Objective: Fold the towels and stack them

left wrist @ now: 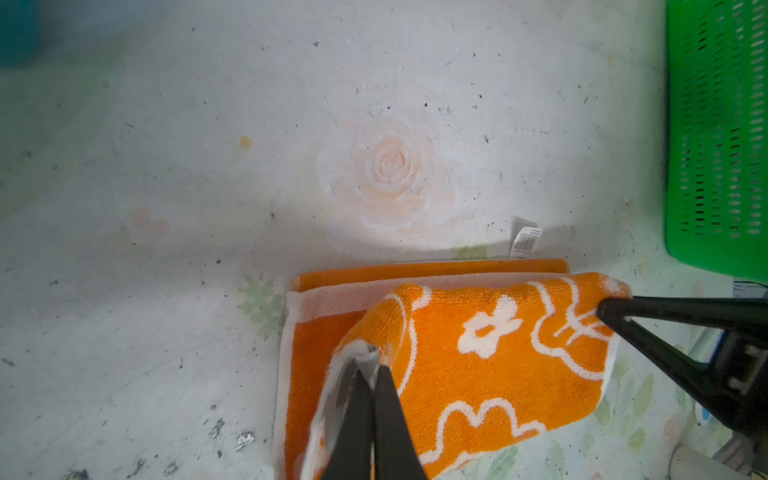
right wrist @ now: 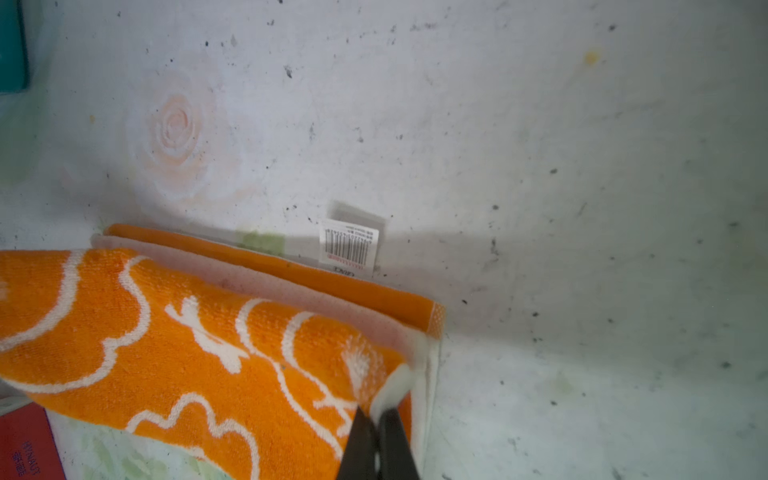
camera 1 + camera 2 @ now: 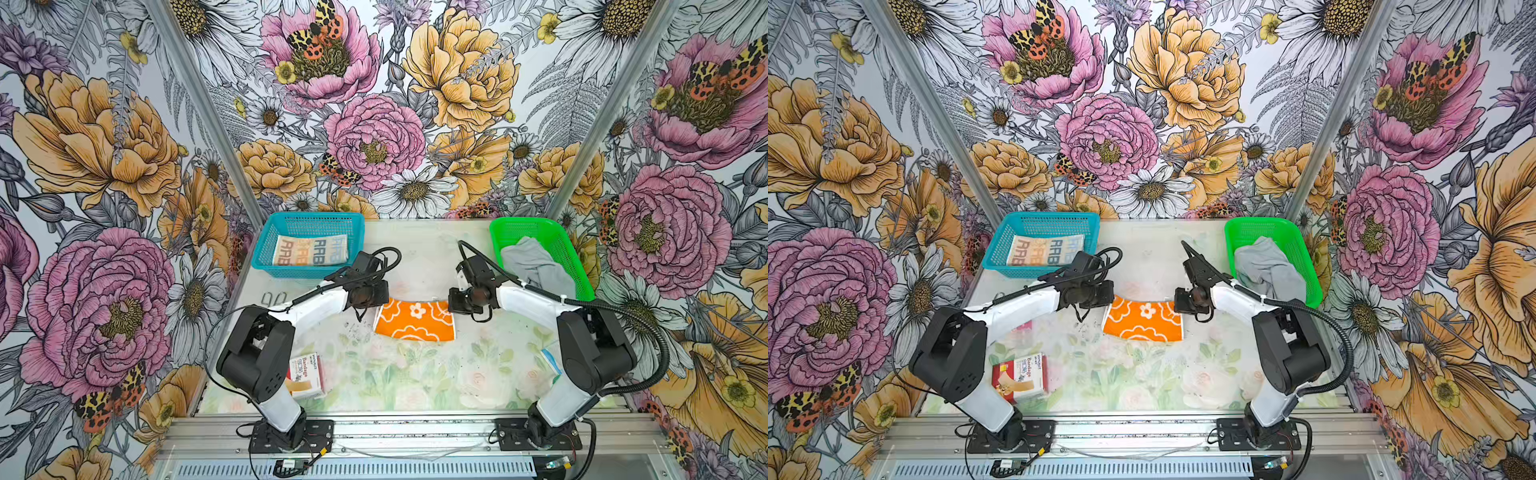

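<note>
The orange towel with white flowers point(image 3: 415, 322) point(image 3: 1142, 320) lies mid-table, folded over itself. My left gripper point(image 1: 374, 365) point(image 3: 380, 301) is shut on the upper layer's left corner. At the right corner my right gripper point(image 2: 376, 409) point(image 3: 451, 305) is shut on the same layer. That layer sags between them above the lower layer, whose far edge and barcode label point(image 2: 351, 247) stay uncovered. The cream "RABBIT" towel point(image 3: 309, 249) point(image 3: 1044, 249) lies folded in the blue basket. A grey towel point(image 3: 532, 262) point(image 3: 1266, 266) sits crumpled in the green basket.
The blue basket point(image 3: 266, 257) stands at the far left and the green basket point(image 3: 582, 270) point(image 1: 715, 145) at the far right. A red-and-white bandage box point(image 3: 307, 376) point(image 3: 1019, 376) lies by the left arm's base. Small metal loops point(image 3: 274, 297) rest near the left edge.
</note>
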Available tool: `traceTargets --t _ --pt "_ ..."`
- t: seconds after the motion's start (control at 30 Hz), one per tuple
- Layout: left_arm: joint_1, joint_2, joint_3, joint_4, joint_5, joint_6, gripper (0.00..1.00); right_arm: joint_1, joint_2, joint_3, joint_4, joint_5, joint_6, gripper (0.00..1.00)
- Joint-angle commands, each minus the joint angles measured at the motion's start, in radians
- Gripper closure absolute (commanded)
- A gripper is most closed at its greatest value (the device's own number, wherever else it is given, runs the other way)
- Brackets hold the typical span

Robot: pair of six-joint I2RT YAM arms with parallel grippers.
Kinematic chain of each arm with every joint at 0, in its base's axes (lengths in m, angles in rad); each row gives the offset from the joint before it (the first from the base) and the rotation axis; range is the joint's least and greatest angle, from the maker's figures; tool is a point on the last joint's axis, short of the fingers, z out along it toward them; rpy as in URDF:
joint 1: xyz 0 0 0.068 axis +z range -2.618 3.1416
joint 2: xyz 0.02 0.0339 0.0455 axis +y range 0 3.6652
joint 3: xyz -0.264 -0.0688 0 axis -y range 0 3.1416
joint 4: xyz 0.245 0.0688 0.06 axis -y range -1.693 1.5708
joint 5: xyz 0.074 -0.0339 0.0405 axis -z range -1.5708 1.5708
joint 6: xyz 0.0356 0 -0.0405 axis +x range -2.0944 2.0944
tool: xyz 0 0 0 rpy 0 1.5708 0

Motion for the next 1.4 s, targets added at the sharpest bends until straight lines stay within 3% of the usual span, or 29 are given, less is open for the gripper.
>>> traceTargets --t 0.0,0.23,0.43,0.53,0.63,0.67,0.77,0.93,1.0,1.13,1.37 --pt "0.013 0.025 0.044 0.001 -0.019 0.037 1.0 -0.004 -0.047 -0.018 0.017 0.009 0.018 1.0" --pt "0.039 0.131 0.1 -0.023 -0.005 0.052 0.94 -0.005 0.042 -0.009 0.019 0.003 0.014 1.0" --pt "0.039 0.163 0.106 -0.07 -0.033 0.029 0.79 -0.005 0.063 0.004 0.018 0.033 -0.005 1.0" --pt "0.036 0.125 0.091 -0.071 -0.073 0.037 0.58 -0.005 0.029 -0.004 0.015 0.064 -0.004 0.79" --pt "0.017 0.043 0.083 -0.094 -0.161 0.057 0.47 -0.004 -0.048 -0.017 -0.002 0.106 0.01 0.6" --pt "0.004 0.015 0.078 -0.107 -0.194 0.06 0.46 0.0 -0.076 -0.019 -0.012 0.117 0.016 0.59" --pt "-0.043 -0.078 0.043 -0.107 -0.22 0.045 0.45 0.024 -0.165 -0.026 -0.029 0.11 0.058 0.57" --pt "-0.071 -0.086 -0.087 0.049 0.06 -0.074 0.51 0.098 -0.148 -0.038 0.014 -0.013 0.13 0.56" --pt "-0.071 -0.071 -0.144 0.122 0.109 -0.112 0.56 0.113 -0.123 -0.082 0.085 -0.044 0.166 0.57" --pt "-0.065 -0.048 -0.21 0.183 0.128 -0.151 0.57 0.121 -0.077 -0.176 0.231 -0.11 0.227 0.58" --pt "-0.037 -0.057 -0.297 0.157 0.085 -0.187 0.56 0.121 -0.074 -0.275 0.257 -0.091 0.27 0.59"
